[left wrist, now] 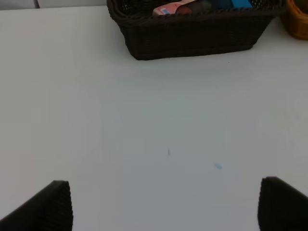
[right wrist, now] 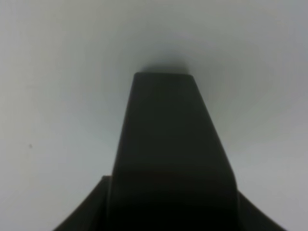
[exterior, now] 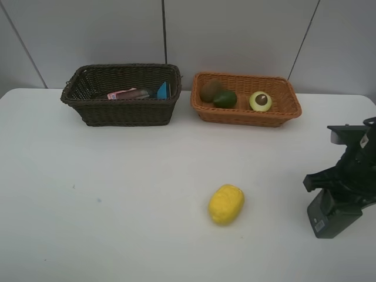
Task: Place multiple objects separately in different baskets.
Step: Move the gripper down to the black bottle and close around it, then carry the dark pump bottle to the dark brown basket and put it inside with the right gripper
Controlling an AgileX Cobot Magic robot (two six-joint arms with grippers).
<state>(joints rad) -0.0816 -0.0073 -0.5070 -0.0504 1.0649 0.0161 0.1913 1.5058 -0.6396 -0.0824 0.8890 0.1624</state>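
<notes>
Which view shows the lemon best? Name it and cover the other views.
Exterior high: the lemon lies whole and unblocked on the table, in front of the tan basket. The left wrist view shows mostly bare table and the dark basket; the right wrist view shows its gripper over the table. Neither shows the lemon.

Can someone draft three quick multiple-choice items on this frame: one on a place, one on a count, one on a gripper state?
1. Where is the yellow lemon?
A. dark basket
B. bare table
C. orange basket

2. How many fruits lie in the orange basket?
A. one
B. three
C. five

3. How do the right gripper jaws stand?
A. shut, empty
B. wide open
C. shut on lemon

Answers: 1 B, it lies alone on the table. 2 B, kiwi, green fruit, avocado half. 3 A, fingers pressed together over bare table.
</notes>
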